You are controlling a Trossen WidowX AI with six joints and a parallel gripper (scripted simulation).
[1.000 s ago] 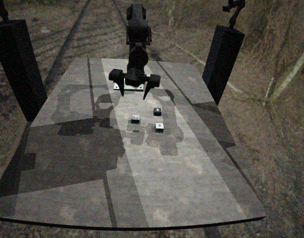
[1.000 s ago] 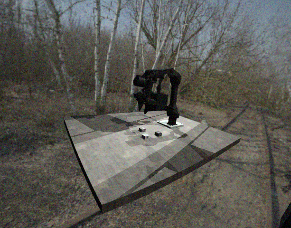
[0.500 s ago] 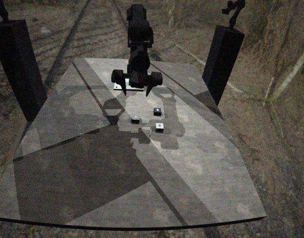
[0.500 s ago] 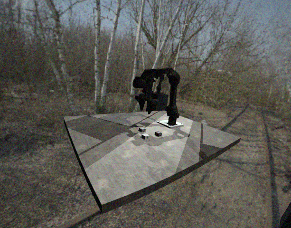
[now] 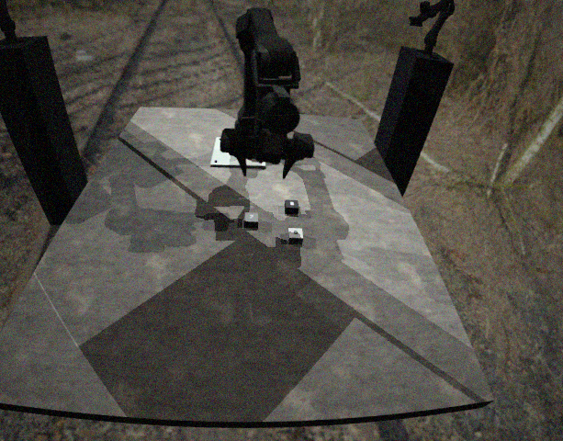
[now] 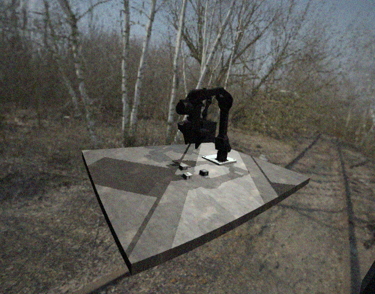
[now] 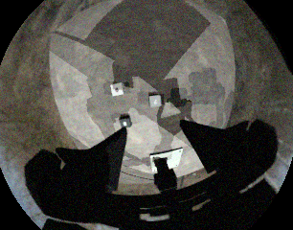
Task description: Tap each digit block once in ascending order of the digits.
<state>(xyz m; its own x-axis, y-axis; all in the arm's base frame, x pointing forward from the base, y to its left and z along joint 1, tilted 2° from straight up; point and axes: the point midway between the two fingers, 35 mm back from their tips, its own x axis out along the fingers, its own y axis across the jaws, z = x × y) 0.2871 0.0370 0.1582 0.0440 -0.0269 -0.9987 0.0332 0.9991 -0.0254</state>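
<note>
A black block [image 5: 291, 207] [image 6: 204, 173] [image 7: 124, 121] with a pale mark sits nearest the arm's base among the three blocks. A light grey block [image 5: 250, 220] [image 6: 183, 166] [image 7: 155, 100] stands apart to its left in the top view. A white block [image 5: 296, 235] [image 6: 187, 175] [image 7: 117, 89] with a dark mark lies farthest from the base. The digits are too small and blurred to read surely. My gripper [image 5: 264, 175] [image 6: 191, 145] [image 7: 154, 126] is open and empty. It points down, well above the table and on the base side of the blocks, touching none.
The arm's white base plate [image 5: 217, 156] [image 6: 211, 158] [image 7: 174, 157] lies behind the gripper. Two dark pillars, one left [image 5: 27, 118] and one right [image 5: 414, 104], stand beside the table [image 5: 329, 379] [image 6: 209, 215]. Large shadows and dark patches cross the tabletop around the blocks.
</note>
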